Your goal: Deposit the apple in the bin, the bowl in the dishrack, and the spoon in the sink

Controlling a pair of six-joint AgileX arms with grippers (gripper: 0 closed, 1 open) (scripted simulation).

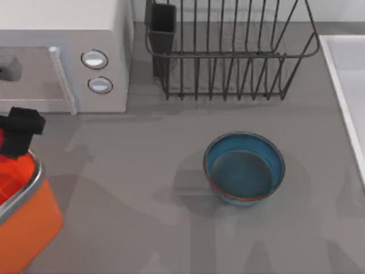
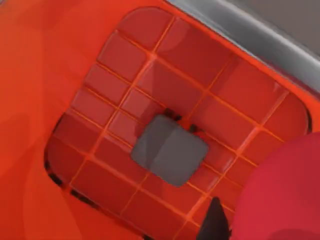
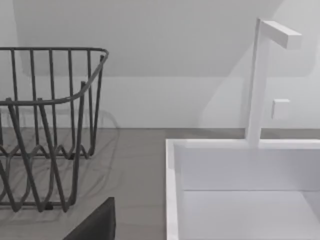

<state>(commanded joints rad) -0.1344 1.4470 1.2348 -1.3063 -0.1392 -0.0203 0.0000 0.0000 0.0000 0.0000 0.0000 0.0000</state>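
Observation:
My left gripper (image 1: 20, 128) hangs over the orange bin (image 1: 31, 220) at the table's front left. In the left wrist view the red apple (image 2: 285, 195) sits close to the camera, above the bin's ribbed floor (image 2: 165, 95), with a dark fingertip (image 2: 215, 222) against its side; the gripper looks shut on it. The blue bowl (image 1: 244, 166) stands upright and empty at mid-table. Behind it is the dark wire dishrack (image 1: 228, 63) (image 3: 50, 105). The pale sink (image 1: 349, 80) (image 3: 240, 170) lies at the right edge. A dark part of my right gripper (image 3: 95, 225) shows between rack and sink. The spoon is out of view.
A white microwave (image 1: 68, 51) with two round knobs stands at the back left, right behind the bin. A black cutlery cup (image 1: 162, 25) sits at the dishrack's left corner. A white faucet (image 3: 260, 80) rises behind the sink. Bare grey tabletop (image 1: 142, 171) surrounds the bowl.

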